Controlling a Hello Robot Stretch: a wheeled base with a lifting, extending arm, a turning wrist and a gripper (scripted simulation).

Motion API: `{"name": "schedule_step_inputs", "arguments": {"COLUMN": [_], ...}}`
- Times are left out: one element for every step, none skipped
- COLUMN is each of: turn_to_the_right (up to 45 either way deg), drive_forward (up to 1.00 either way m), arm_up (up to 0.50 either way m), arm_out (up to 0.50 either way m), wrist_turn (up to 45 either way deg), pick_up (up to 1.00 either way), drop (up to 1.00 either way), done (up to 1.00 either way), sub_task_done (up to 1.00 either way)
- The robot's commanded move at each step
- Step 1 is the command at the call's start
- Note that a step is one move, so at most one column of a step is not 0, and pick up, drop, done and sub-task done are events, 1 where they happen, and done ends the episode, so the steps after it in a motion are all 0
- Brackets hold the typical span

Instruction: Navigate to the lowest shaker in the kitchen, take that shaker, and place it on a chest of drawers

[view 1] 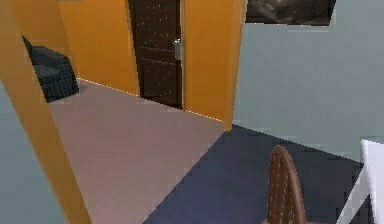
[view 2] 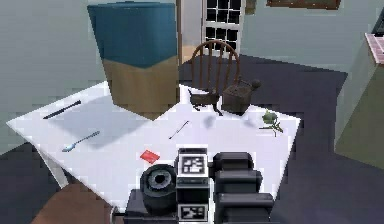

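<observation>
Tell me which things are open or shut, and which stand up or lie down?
Brown door: shut.
White paned door: looks shut.
Wooden chair: upright, behind the white table.
Big box: upright on the white table.
Dark stick: lying flat on the white table.

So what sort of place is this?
Probably a dining or living area in a house: a white table with a wooden chair beside it, an armchair against orange walls, and a dark door.
</observation>
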Motion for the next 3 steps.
{"name": "schedule_step_inputs", "arguments": {"turn_to_the_right": [0.0,0.0,0.0], "drive_forward": [0.00,0.00,0.00], "arm_up": [0.00,0.00,0.00], "arm_out": [0.00,0.00,0.00], "wrist_turn": [45.0,45.0,45.0], "pick_up": [0.00,0.00,0.00], "drop": [0.00,0.00,0.00], "done": [0.00,0.00,0.00], "sub_task_done": [0.00,0.00,0.00]}}
